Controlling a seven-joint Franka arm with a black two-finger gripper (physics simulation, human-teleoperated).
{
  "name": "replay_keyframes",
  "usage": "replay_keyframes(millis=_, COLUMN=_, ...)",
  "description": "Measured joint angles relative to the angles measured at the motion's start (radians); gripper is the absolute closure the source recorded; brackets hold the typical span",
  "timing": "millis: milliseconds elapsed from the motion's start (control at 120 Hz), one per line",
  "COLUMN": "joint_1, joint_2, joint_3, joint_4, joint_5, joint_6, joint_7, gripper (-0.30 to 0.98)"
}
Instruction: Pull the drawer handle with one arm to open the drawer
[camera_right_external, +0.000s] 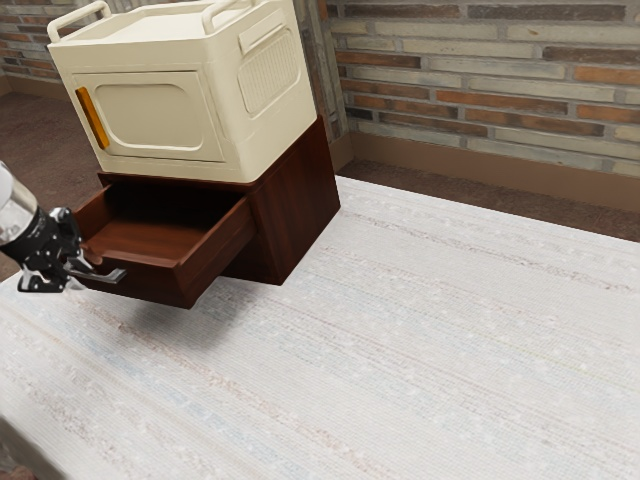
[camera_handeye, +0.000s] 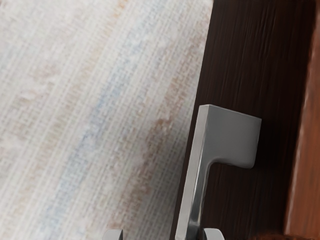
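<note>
Table, one, topped in off-white with a coarse woven texture and faint, speckled stripes in pale blue and reddish brown. Lying directly on it: a cabinet, one, dark reddish-brown wood, upright at the table's far edge, toward the exterior view's left, with its drawer standing out, raised above the tabletop.
</note>
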Motion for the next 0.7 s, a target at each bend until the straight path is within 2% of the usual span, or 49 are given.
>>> replay_keyframes(millis=258, joint_1=-0.020, joint_2=-0.031, joint_3=-0.007, joint_4=0.062, joint_5=0.034, joint_6=-0.008, joint_7=0.000, gripper=0.55)
replay_keyframes(millis=325, joint_1=-0.130, joint_2=-0.013, joint_3=-0.020, joint_4=0.332, joint_5=0.034, joint_6=-0.148, joint_7=-0.002, gripper=0.40)
replay_keyframes(millis=383, joint_1=-0.203, joint_2=0.023, joint_3=-0.080, joint_4=0.588, joint_5=0.021, joint_6=-0.336, joint_7=-0.010, gripper=0.31)
replay_keyframes(millis=425, joint_1=-0.238, joint_2=0.036, joint_3=-0.139, joint_4=0.666, joint_5=0.013, joint_6=-0.459, joint_7=-0.018, gripper=0.25)
replay_keyframes(millis=475, joint_1=-0.274, joint_2=0.048, joint_3=-0.194, joint_4=0.672, joint_5=0.008, joint_6=-0.570, joint_7=-0.027, gripper=0.20)
replay_keyframes(millis=517, joint_1=-0.288, joint_2=0.052, joint_3=-0.204, joint_4=0.629, joint_5=0.000, joint_6=-0.627, joint_7=-0.034, gripper=0.16)
replay_keyframes(millis=700, joint_1=-0.295, joint_2=0.095, joint_3=-0.206, joint_4=0.546, joint_5=-0.015, joint_6=-0.734, joint_7=-0.059, gripper=0.07)
